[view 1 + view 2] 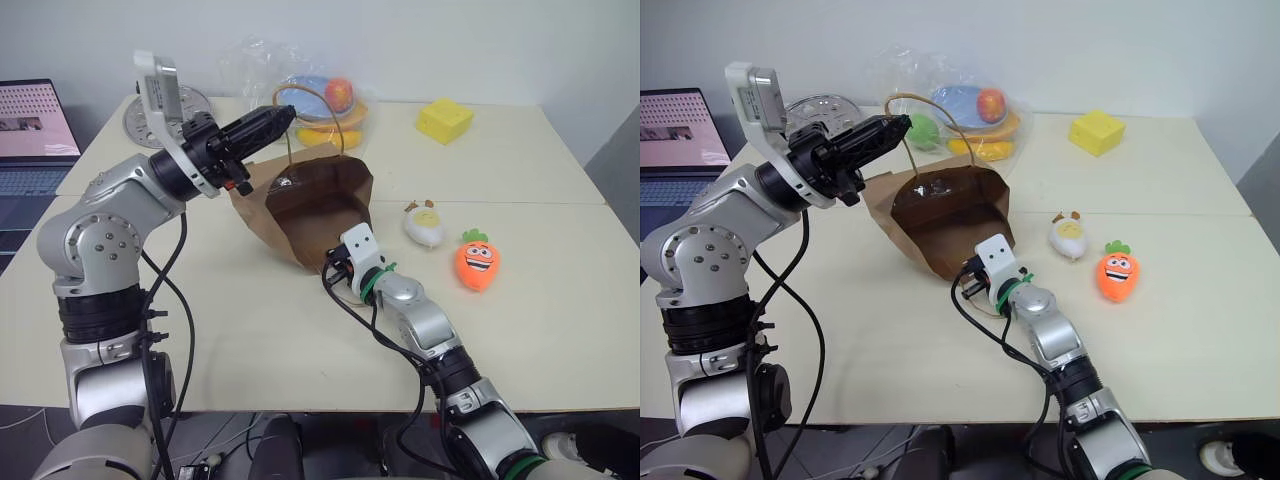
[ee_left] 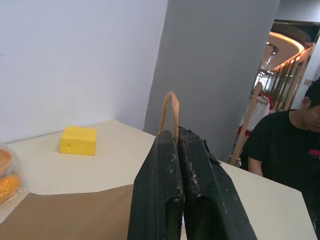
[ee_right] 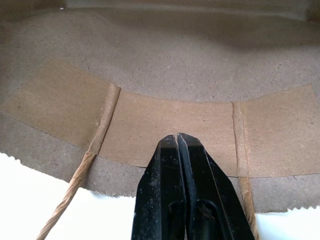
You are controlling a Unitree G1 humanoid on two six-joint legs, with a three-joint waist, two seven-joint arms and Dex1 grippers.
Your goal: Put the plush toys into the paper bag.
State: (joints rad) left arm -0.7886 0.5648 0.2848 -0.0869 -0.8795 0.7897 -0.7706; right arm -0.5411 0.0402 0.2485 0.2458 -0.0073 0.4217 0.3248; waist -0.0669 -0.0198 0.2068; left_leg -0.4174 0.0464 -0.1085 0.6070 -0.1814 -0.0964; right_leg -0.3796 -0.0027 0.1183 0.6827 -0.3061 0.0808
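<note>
Paper bag [image 1: 315,205] held open on the tabletop [image 1: 520,160]

One twine handle [image 2: 170,107] is pinched in the closed left fingers [image 2: 167,165]; the near rim is clamped by the closed right fingers [image 3: 165,170].

Laptop [image 1: 35,140] cut by edge

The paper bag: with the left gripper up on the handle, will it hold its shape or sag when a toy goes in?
The paper bag looks thin and creased, so its walls will probably flex. The left gripper is shut on the twine handle, so that side likely stays up. The right gripper is shut at the near rim, which should help keep the mouth open.
</note>
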